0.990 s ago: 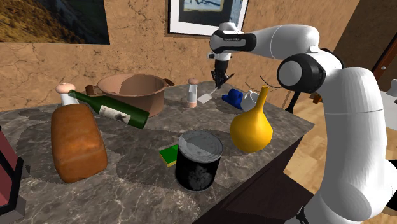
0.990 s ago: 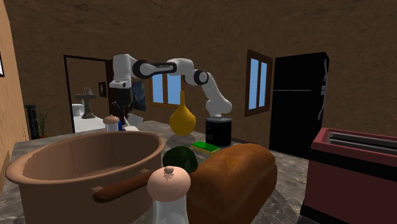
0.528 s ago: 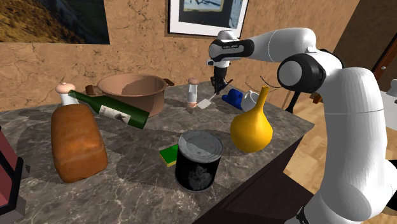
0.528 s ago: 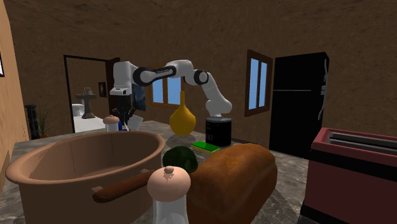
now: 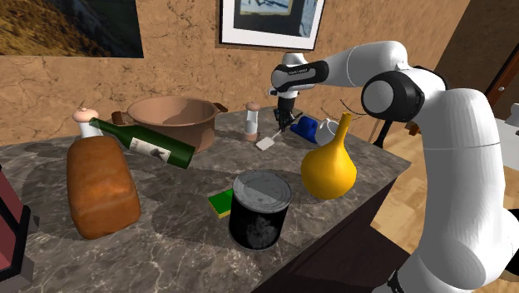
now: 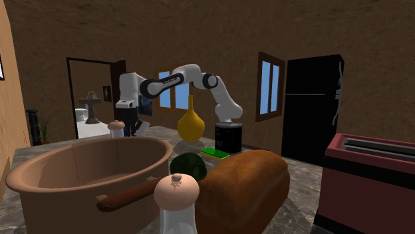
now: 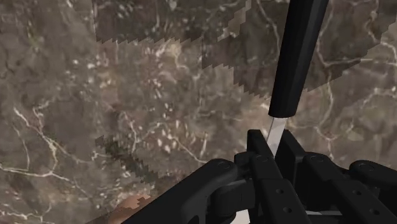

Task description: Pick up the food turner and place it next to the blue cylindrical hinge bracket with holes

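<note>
My gripper (image 5: 284,121) is shut on the food turner's thin white shaft, a short way to the shoulder view's left of the blue bracket (image 5: 303,127). The turner's white blade (image 5: 267,143) hangs low over the marble counter (image 5: 183,225), between a small shaker (image 5: 251,122) and the bracket. In the wrist view the fingers (image 7: 257,163) clasp the shaft (image 7: 273,135), and the turner's black handle (image 7: 299,57) runs away from them over the marble. In the second exterior view the gripper (image 6: 130,125) sits low behind the big bowl's rim.
A brown pot (image 5: 170,116), a tilted wine bottle (image 5: 145,144), a bread loaf (image 5: 101,185), a green sponge (image 5: 221,201), a dark can (image 5: 259,208) and a yellow gourd vase (image 5: 329,166) crowd the counter. A white mug (image 5: 327,127) stands by the bracket.
The gripper has come down and shifted to the shoulder view's left with the turner, bringing the white blade a little nearer to the counter.
</note>
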Tool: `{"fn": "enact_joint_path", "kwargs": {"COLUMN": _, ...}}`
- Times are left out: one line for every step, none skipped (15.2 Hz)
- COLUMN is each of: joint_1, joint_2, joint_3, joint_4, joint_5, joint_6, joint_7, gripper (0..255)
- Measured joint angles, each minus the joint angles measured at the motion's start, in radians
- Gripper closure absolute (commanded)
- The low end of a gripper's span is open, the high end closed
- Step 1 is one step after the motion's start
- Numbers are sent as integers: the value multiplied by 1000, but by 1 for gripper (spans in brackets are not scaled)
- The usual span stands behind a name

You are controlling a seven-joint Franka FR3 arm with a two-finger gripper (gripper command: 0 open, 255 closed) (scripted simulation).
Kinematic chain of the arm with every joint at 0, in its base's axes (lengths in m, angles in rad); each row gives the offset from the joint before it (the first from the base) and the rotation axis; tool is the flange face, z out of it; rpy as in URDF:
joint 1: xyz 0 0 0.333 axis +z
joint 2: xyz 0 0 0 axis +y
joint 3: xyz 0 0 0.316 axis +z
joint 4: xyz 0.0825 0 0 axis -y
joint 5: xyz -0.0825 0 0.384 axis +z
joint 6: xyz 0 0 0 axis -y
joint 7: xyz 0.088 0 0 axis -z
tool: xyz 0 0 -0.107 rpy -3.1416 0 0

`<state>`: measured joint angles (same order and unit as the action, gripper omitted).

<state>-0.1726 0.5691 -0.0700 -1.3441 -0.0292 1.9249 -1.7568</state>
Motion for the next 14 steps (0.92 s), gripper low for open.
{"fn": "enact_joint_path", "kwargs": {"joint_1": 1, "joint_2": 4, "joint_3": 0, "joint_4": -6, "joint_5": 0, "joint_6": 10, "joint_7": 2, "gripper": 255}}
{"fn": "enact_joint_path", "kwargs": {"joint_1": 0, "joint_2": 8, "joint_3": 0, "joint_4": -14, "joint_5": 0, "joint_6": 23, "joint_7": 1, "gripper": 255}}
{"fn": "enact_joint_path", "kwargs": {"joint_1": 0, "joint_2": 11, "joint_3": 0, "joint_4": -23, "joint_5": 0, "joint_6": 34, "joint_7": 2, "gripper": 255}}
{"fn": "enact_joint_path", "kwargs": {"joint_1": 0, "joint_2": 14, "joint_3": 0, "joint_4": -33, "joint_5": 0, "joint_6": 47, "joint_7": 2, "gripper": 255}}
{"fn": "enact_joint_path", "kwargs": {"joint_1": 1, "joint_2": 18, "joint_3": 1, "joint_4": -43, "joint_5": 0, "joint_6": 61, "joint_7": 3, "gripper": 255}}
{"fn": "enact_joint_path", "kwargs": {"joint_1": 1, "joint_2": 22, "joint_3": 1, "joint_4": -49, "joint_5": 0, "joint_6": 70, "joint_7": 5, "gripper": 255}}
{"fn": "enact_joint_path", "kwargs": {"joint_1": 0, "joint_2": 25, "joint_3": 1, "joint_4": -58, "joint_5": 0, "joint_6": 82, "joint_7": 4, "gripper": 255}}
{"fn": "enact_joint_path", "kwargs": {"joint_1": 0, "joint_2": 31, "joint_3": 1, "joint_4": -62, "joint_5": 0, "joint_6": 93, "joint_7": 5, "gripper": 255}}
{"fn": "enact_joint_path", "kwargs": {"joint_1": 0, "joint_2": 34, "joint_3": 1, "joint_4": -64, "joint_5": 0, "joint_6": 98, "joint_7": 5, "gripper": 255}}
{"fn": "enact_joint_path", "kwargs": {"joint_1": 0, "joint_2": 34, "joint_3": 1, "joint_4": -66, "joint_5": 0, "joint_6": 100, "joint_7": 5, "gripper": 255}}
{"fn": "enact_joint_path", "kwargs": {"joint_1": 0, "joint_2": 35, "joint_3": 1, "joint_4": -67, "joint_5": 0, "joint_6": 101, "joint_7": 5, "gripper": 255}}
{"fn": "enact_joint_path", "kwargs": {"joint_1": 0, "joint_2": 35, "joint_3": 1, "joint_4": -67, "joint_5": 0, "joint_6": 102, "joint_7": 5, "gripper": 255}}
{"fn": "enact_joint_path", "kwargs": {"joint_1": 0, "joint_2": 35, "joint_3": 1, "joint_4": -67, "joint_5": 0, "joint_6": 102, "joint_7": 5, "gripper": 255}}
{"fn": "enact_joint_path", "kwargs": {"joint_1": 0, "joint_2": 35, "joint_3": 1, "joint_4": -67, "joint_5": 0, "joint_6": 102, "joint_7": 5, "gripper": 255}}
